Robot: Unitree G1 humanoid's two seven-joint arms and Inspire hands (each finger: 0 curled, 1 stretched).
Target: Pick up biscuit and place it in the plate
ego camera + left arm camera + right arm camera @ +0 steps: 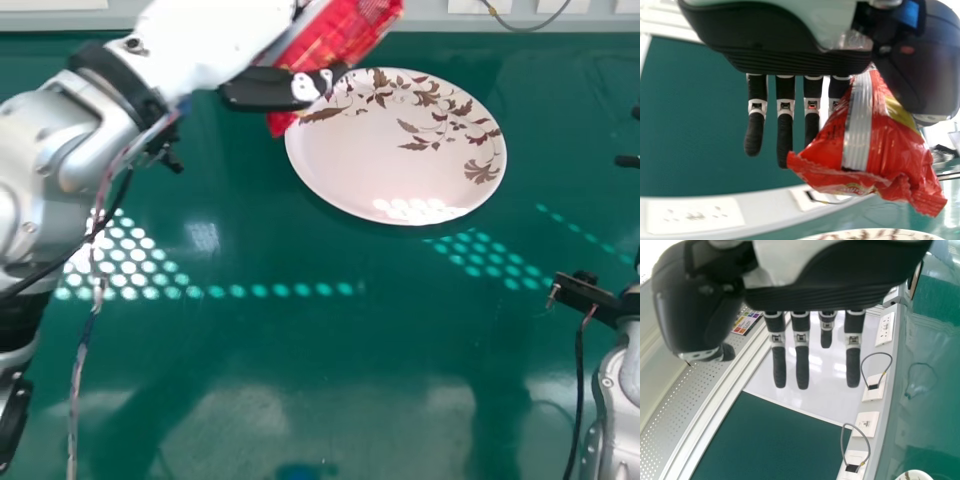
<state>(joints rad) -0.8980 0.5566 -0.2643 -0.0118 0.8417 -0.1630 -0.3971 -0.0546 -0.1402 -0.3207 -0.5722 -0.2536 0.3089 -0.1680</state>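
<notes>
Packet cropped at head view's top, left hand pinching it, right hand mostly cut off, fingers straight

The left arm has silver-grey housings, screws, a black collar and external cables. The left hand features black fingers with white bands.

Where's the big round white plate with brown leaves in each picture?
Head view: the plate is in the upper middle, right beside the red shiny biscuit packet.
Left wrist view: its leafy rim peeks out near the packet.
Right wrist view: a small curved bit, near the grey strip.
Shared landmark: the long grey strip with white panels.
</notes>
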